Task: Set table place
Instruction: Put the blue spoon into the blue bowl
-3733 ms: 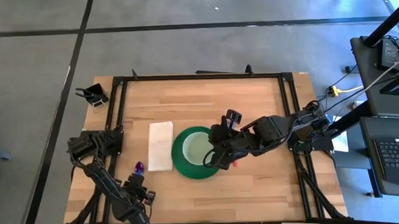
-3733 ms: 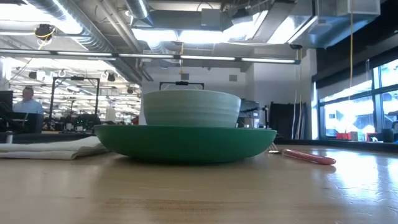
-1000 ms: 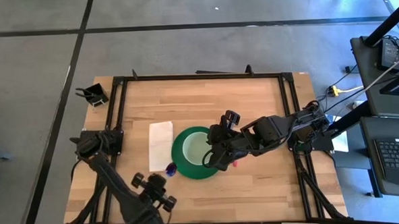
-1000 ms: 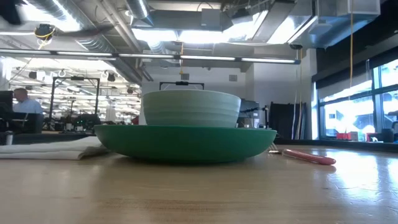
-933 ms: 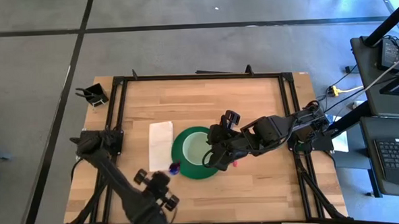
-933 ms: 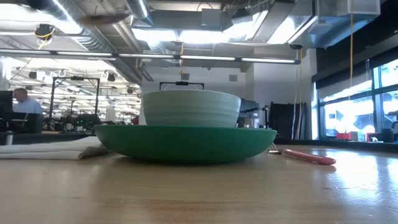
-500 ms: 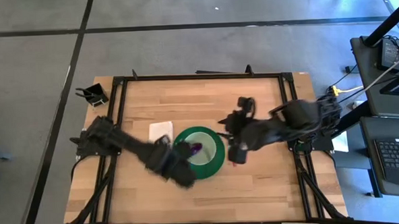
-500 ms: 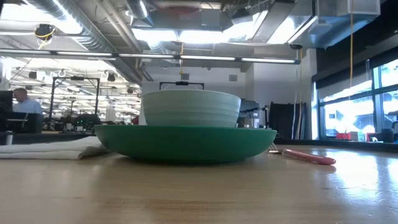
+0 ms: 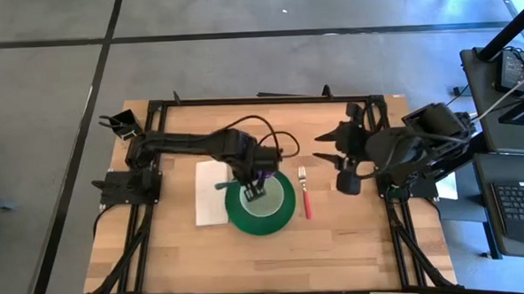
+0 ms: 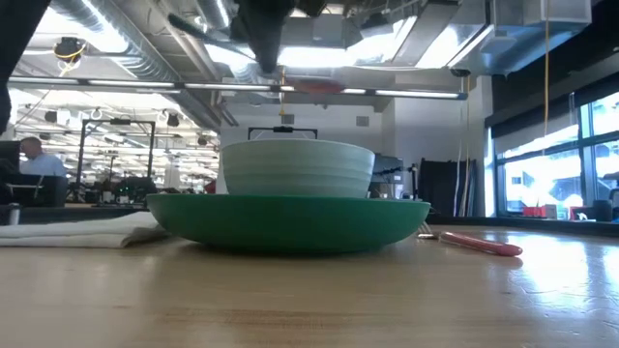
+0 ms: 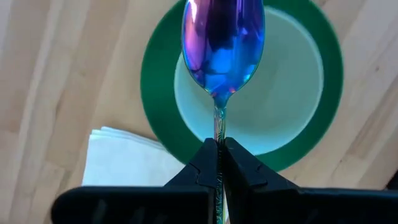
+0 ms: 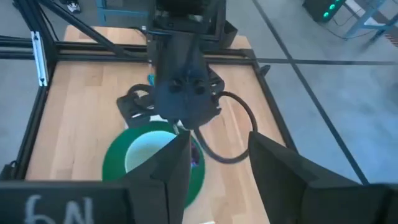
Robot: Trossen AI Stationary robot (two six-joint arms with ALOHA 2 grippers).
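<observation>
You look past the open right gripper (image 12: 214,163) | left gripper (image 12: 184,127) hangs over pale bowl (image 12: 144,157) in green plate (image 12: 115,155) | spoon (image 12: 194,155) purple at its tip | table (image 12: 81,93) wood, black-railed

Left tool (image 9: 262,188) over bowl (image 9: 266,203)

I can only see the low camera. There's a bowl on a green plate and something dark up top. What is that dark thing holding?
Observer: That's the left gripper. It holds a shiny blue-purple spoon by the handle, above the bowl.
Operator: Is the spoon in the bowl yet?
Observer: From the left wrist view it hangs over the bowl; I can't tell if it touches.
Operator: Where's the other arm?
Observer: The right gripper is open and empty, over the table to the right of the fork.
</observation>
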